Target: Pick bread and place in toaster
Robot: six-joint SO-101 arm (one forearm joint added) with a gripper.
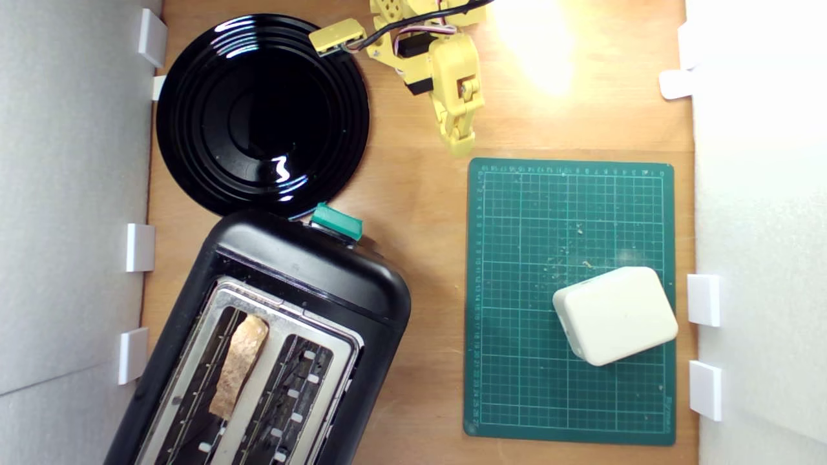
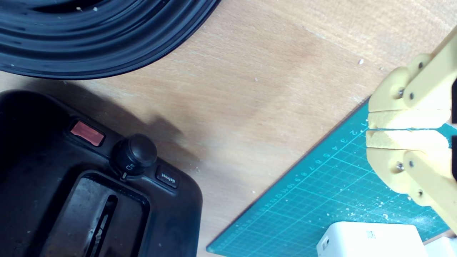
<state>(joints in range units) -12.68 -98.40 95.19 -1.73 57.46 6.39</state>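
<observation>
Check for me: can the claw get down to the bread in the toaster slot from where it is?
Probably yes: the shut, empty claw has bare table before the toaster, and the bread stands uncovered.

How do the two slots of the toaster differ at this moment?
In the exterior view, the left slot of the toaster holds the bread, standing on edge with its crust upward. The right slot holds nothing; only its wire guides show. Both slots are long, parallel, and framed by the same silver top plate.
</observation>
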